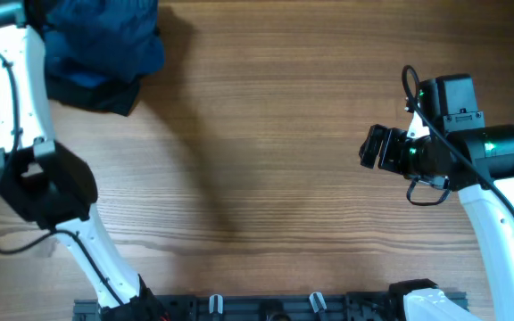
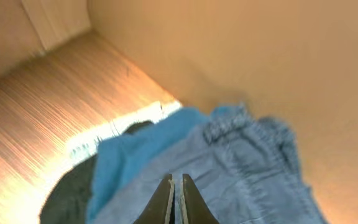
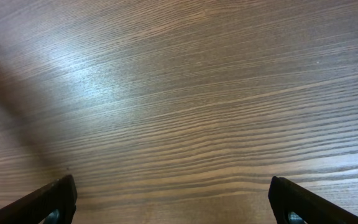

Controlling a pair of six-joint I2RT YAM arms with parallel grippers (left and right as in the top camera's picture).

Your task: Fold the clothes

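Clothes [image 1: 105, 40] lie heaped at the far-left corner of the counter [image 1: 266, 134], just below the left gripper [image 2: 176, 183]. Its jaws are pinched together, nothing visible between them. Right gripper [image 1: 377, 147] spread wide, well apart. Left arm nearer. Heap shows no clear long axis.

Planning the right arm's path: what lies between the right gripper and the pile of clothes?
Only bare wooden table lies between the right gripper and the clothes, as the overhead view shows.
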